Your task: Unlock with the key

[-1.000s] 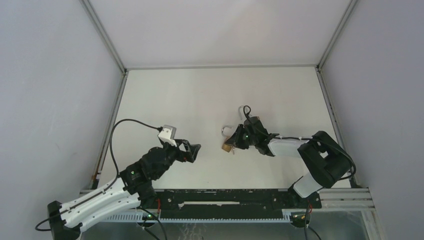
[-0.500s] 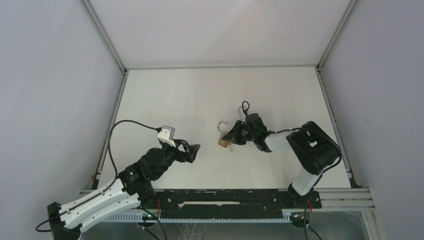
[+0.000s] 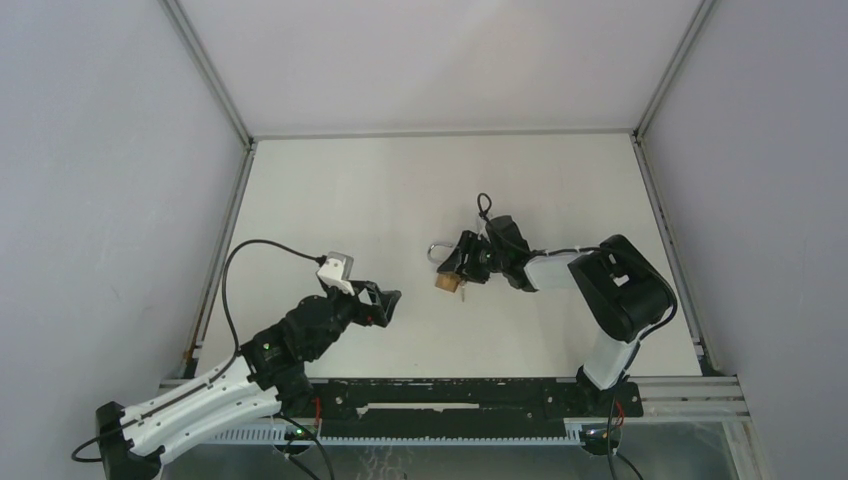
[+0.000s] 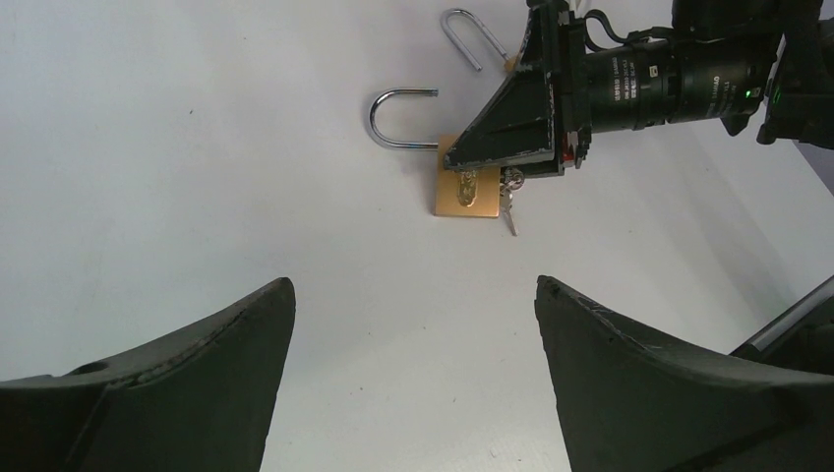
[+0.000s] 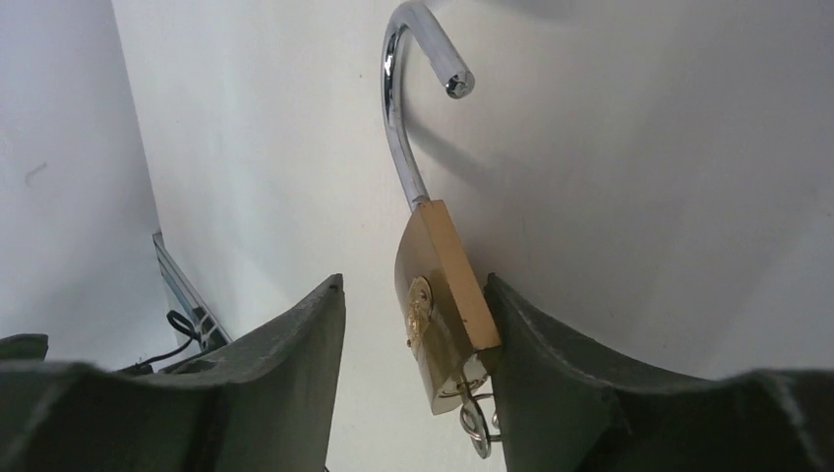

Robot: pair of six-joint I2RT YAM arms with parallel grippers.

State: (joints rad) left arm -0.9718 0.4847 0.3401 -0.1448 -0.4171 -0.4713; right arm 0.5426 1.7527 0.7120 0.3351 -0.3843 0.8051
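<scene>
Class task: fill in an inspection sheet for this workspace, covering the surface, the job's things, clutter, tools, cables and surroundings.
surface: white table, flat.
job's things: brass padlock lying flat, shackle open; key at its base, seemingly inserted.
clutter: second shackle beyond the right tool, rest hidden.
tools: left tool open, empty; right tool open, straddling the padlock.
cables: black cable looping off the left arm; small loop at the right wrist.
surroundings: white walls, metal frame.

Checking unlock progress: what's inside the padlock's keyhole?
A key sits in the base of the padlock, its ring hanging out. Its blade is buried in the brass body, so the turn cannot be seen. The shackle end is free.
</scene>
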